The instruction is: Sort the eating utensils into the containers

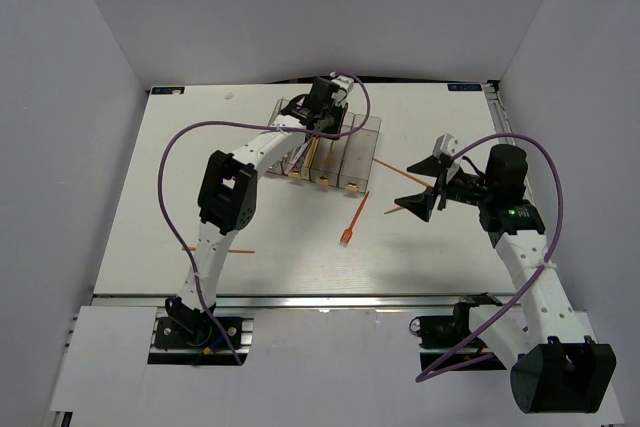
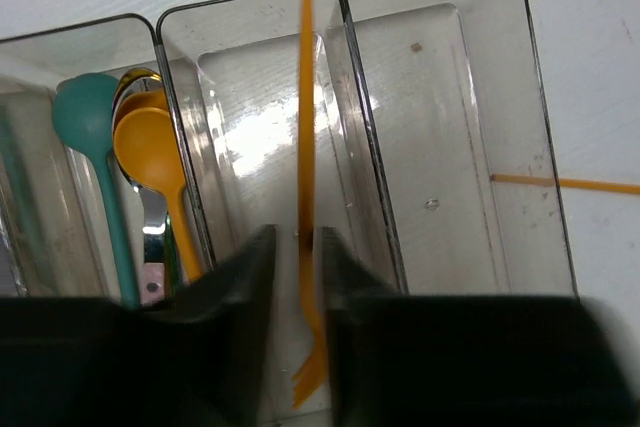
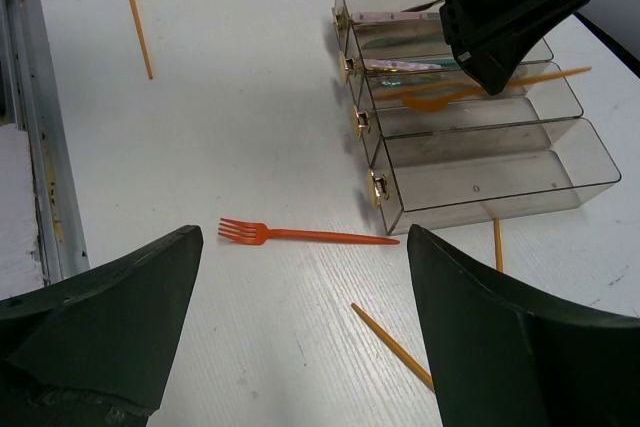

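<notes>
Orange fork lay along the clear bin, right between the left gripper's narrow fingers; held or loose, I could not tell. Right gripper stood wide, empty.

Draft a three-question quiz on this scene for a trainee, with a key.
1. True or false: the right gripper grips the loose fork.
2. How many bins make up the containers? A two, B four, C six.
3. Which gripper hangs over the containers?
Key: 1 false; 2 B; 3 the left gripper.
</notes>
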`<state>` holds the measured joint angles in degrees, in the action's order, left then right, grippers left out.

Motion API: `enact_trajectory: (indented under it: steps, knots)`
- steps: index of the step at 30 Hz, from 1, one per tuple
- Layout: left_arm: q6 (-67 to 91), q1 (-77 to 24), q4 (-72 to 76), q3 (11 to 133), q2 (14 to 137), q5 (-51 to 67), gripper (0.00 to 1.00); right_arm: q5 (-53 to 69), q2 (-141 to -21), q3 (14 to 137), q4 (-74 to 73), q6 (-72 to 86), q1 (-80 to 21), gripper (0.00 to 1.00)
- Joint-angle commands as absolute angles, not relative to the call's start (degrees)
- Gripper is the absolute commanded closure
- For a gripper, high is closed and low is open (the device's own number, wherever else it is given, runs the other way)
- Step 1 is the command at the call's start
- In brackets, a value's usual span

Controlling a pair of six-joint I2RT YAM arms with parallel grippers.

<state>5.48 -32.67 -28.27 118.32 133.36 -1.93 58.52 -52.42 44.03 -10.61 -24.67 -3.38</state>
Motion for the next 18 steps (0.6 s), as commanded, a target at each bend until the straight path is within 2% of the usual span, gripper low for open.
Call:
enact_trajectory:
  steps: [1, 3, 4, 10, 12, 13, 15, 18]
  knots:
    - [5.62, -32.52, -27.95, 118.58, 130.7, -4.3, 0.59, 59.33, -52.12, 44.12, -10.55, -25.49, -2.99, 0.11]
    - [5.8, -32.52, -27.95, 117.08, 129.21, -4.66, 0.47, 59.33, -52.12, 44.12, -10.55, -25.49, -2.99, 0.11]
    - [6.06, -32.52, -27.86, 116.64, 128.5, -4.4, 0.45, 59.24, -52.12, 44.03, -10.63, -25.49, -2.99, 0.11]
    - [6.15, -32.52, -28.04, 109.19, 117.97, 2.17, 0.44, 59.24, -51.95, 44.12, -10.72, -25.58, -2.46, 0.11]
    - [5.98, -32.52, -27.86, 104.0, 113.32, 8.04, 0.47, 59.15, -51.77, 44.12, -10.99, -25.75, -2.11, 0.11]
    - [6.15, -32.61, -27.43, 97.19, 108.24, 10.61, 0.54, 59.24, -51.59, 44.21, -11.07, -25.93, -1.76, 0.1]
    - [7.64, -32.69, -24.97, 89.16, 103.12, 17.44, 0.62, 59.68, -51.42, 44.38, -11.34, -26.19, -1.41, 0.11]
    - [10.18, -34.0, -21.2, 74.74, 94.41, 22.14, 0.67, 59.59, -51.33, 44.38, -11.43, -26.45, -1.14, 0.11]
